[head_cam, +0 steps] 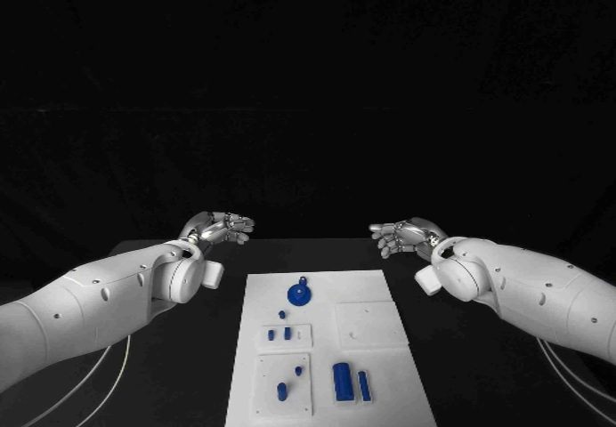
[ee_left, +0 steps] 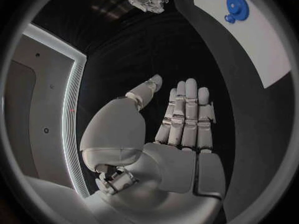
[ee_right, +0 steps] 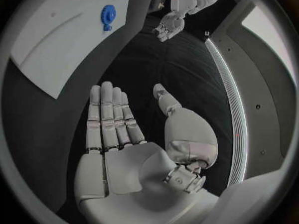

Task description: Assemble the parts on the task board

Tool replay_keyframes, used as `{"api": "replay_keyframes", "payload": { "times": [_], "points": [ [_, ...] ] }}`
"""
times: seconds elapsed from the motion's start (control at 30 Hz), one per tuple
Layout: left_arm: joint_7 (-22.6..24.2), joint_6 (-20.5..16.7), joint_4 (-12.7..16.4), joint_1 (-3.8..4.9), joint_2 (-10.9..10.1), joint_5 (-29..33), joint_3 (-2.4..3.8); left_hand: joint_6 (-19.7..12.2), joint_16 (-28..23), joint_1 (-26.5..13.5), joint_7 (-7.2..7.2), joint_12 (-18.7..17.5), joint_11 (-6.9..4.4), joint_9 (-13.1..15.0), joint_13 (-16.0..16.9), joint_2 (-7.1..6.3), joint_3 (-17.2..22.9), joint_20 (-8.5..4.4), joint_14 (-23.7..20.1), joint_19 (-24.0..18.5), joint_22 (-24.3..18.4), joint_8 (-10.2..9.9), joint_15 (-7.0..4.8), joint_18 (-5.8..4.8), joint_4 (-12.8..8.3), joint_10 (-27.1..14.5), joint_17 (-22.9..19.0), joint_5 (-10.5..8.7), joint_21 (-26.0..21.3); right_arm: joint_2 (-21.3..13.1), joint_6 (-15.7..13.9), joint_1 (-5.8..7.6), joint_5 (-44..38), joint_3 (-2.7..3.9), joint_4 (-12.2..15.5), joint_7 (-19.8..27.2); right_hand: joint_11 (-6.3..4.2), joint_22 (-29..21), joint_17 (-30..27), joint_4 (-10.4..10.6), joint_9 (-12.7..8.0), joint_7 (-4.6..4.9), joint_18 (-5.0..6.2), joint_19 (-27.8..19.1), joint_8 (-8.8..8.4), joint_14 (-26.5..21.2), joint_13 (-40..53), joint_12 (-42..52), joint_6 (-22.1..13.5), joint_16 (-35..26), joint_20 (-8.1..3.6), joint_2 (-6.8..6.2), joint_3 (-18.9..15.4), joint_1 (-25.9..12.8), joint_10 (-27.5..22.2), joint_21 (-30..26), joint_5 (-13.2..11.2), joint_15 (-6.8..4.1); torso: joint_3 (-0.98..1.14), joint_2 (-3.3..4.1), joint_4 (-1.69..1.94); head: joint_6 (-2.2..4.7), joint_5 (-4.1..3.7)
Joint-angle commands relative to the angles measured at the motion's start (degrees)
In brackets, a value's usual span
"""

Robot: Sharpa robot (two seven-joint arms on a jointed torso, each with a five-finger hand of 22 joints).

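Nearest the camera we log the task board (head_cam: 321,347), a white plate lying on the black counter (head_cam: 192,382) with its long axis running away from the robot. On the board's near end, two blue blocks (head_cam: 349,382) lie side by side, long axes also pointing away from the robot. Beside them, toward the left arm, two small blue pegs (head_cam: 289,381) sit on a raised square panel. Farther along the board, another small panel carries two short blue pins (head_cam: 279,334). At the board's far end lies a round blue gear (head_cam: 299,294), with a small tab pointing away from the robot.

We read no lettering or brand marks on the board or the parts.

The left robot hand (head_cam: 221,229) hovers beyond the board's far left corner, well apart from it, fingers apart and straight, holding nothing. The right robot hand (head_cam: 407,237) hovers beyond the far right corner, likewise spread and empty. Neither touches the board.
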Motion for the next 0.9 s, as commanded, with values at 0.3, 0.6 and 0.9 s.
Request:
{"api": "replay_keyframes", "payload": {
  "times": [0.3, 0.6, 0.9],
  "points": [
    [2.5, 0.9, -1.9, -0.09, 3.1, 5.3, 0.18, -8.5, -15.4, -9.2, -0.58, -0.3, 1.73, -1.5, -5.7, -1.49, -3.5, 5.59, -13.4, -12.4, -2.9, -3.8, 5.54, -2.48, 4.2, -13.9, -5.0, -1.04, -9.9, 3.7, 4.0, -4.24, 6.8, 3.69, -5.7, 9.2, 1.7, -3.8, -13.1, -0.4, -2.1, -3.39, -2.28, -8.2, 0.77, -5.2, -26.4, -19.1, -1.3, -12.6, 3.61, 2.42, -1.9, 4.0, 4.8, -7.7, 0.9, 4.06, 0.28, -0.41, 0.14, 1.92, 0.63],
    [1.5, 0.3, -2.1, -0.55, 3.2, 4.3, 0.19, -49.4, -44.7, -61.9, -8.98, -4.0, -7.16, -26.8, -10.4, 6.07, -30.6, 1.34, -51.0, -39.8, -26.3, -18.7, -4.48, -3.13, 14.2, -67.2, -15.9, -4.5, -35.9, 3.5, 2.0, -4.57, 5.8, 3.88, -5.2, 7.3, -7.32, -61.6, -40.4, 16.1, -34.4, -11.64, -11.22, -40.5, -9.88, -50.7, -44.1, -32.2, -47.3, -36.7, -6.44, 3.49, -25.0, -44.0, -47.1, -28.3, -3.3, -5.05, 0.35, -0.63, 0.17, 2.01, 0.59],
    [4.1, -6.7, 6.5, -3.45, 0.4, 4.7, 1.73, -49.4, -44.7, -61.9, -8.98, -4.0, -7.16, -26.8, -10.4, 6.07, -30.6, 1.34, -51.0, -39.8, -72.5, -18.7, -4.48, -3.13, 14.2, -67.2, -15.9, -4.5, -35.9, 0.7, -6.1, -5.61, 9.7, 3.24, 3.4, 10.7, -7.32, -61.6, -40.4, 16.1, -34.4, -11.64, -11.22, -40.5, -9.88, -50.7, -44.1, -32.2, -47.3, -36.7, -6.44, 3.49, -25.0, -44.0, -47.1, -28.3, -3.3, -5.05, 0.56, -4.32, 0.51, -1.67, 0.02]
  ]
}}
